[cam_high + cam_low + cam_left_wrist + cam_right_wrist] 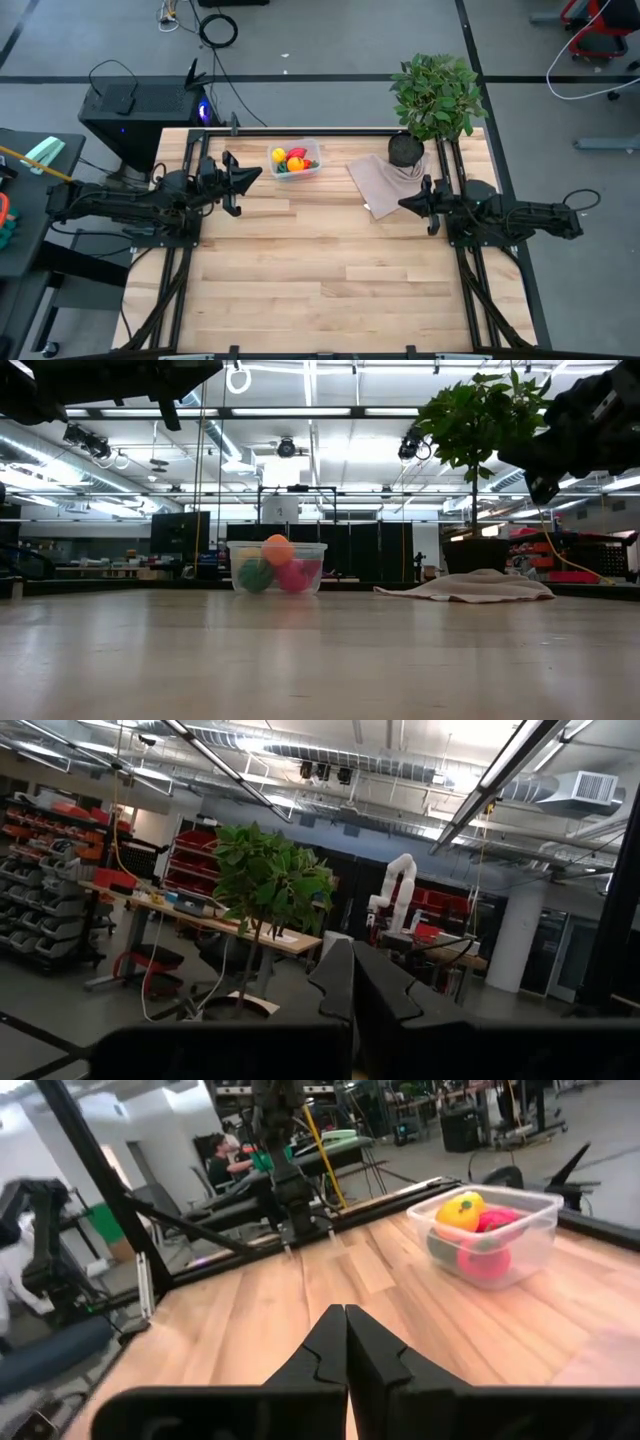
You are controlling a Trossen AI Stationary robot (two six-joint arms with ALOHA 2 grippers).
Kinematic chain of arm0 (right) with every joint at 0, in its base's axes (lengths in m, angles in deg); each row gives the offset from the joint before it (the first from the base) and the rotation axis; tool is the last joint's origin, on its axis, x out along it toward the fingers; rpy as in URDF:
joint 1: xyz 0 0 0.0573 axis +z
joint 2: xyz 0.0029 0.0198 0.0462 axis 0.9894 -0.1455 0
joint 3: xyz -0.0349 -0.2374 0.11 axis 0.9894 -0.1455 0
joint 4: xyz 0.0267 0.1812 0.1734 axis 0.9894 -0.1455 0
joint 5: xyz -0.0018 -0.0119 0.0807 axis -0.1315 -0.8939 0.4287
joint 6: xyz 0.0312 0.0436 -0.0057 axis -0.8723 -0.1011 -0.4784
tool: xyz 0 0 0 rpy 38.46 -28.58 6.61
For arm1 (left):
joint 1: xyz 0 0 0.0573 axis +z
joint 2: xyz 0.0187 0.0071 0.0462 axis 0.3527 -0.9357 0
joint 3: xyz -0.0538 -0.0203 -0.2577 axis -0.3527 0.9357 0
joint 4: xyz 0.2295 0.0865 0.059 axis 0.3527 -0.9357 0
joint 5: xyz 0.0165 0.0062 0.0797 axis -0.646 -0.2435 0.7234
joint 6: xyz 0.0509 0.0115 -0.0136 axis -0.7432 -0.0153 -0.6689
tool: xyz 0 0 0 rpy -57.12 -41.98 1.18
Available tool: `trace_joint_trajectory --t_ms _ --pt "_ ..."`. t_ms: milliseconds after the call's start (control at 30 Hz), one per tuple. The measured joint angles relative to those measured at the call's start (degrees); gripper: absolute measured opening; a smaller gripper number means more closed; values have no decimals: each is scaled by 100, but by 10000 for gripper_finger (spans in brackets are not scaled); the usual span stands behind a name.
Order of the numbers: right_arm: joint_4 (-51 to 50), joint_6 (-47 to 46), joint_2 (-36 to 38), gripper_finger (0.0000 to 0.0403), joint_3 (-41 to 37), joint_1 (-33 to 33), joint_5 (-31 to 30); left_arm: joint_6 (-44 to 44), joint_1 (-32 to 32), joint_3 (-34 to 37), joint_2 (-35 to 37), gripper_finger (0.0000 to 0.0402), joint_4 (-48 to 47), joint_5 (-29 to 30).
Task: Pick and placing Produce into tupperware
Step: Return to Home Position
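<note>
The clear tupperware tub (296,160) stands on its base near the table's far edge, left of centre; it also shows in the low view (278,567) and the right wrist view (488,1230). Yellow, orange, red and green produce pieces (291,159) lie inside it, an orange one on top (277,549). My left gripper (256,173) is shut, raised above the table left of the tub, touching nothing; its fingers meet in the left wrist view (352,982). My right gripper (403,204) is shut, raised at the table's right, by the beige cloth; its fingers are closed (345,1348).
A beige folded cloth (383,180) lies right of the tub. A leafy plant in a black pot (408,147) stands at the far right corner. A person sits in the room beyond the table (222,1152). Bare wood (320,270) spans the middle and near side.
</note>
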State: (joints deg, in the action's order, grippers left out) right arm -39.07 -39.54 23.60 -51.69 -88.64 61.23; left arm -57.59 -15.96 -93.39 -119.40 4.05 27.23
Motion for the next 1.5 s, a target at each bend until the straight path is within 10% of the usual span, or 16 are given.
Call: trace_joint_trajectory --t_ms 267,633,1267,1500 --pt "0 -410 -2 15 0 4 13 -4 0 0 0 24 0 0" --pt "0 1755 -4 16 2 4 57 -39 1 0 0 7 -28 0" --pt "0 1699 -4 13 7 4 4 -2374 -81 -2 1473 10 420 -389" --pt "0 1697 -4 13 7 4 4 -3353 -79 -2 2184 11 12 296"
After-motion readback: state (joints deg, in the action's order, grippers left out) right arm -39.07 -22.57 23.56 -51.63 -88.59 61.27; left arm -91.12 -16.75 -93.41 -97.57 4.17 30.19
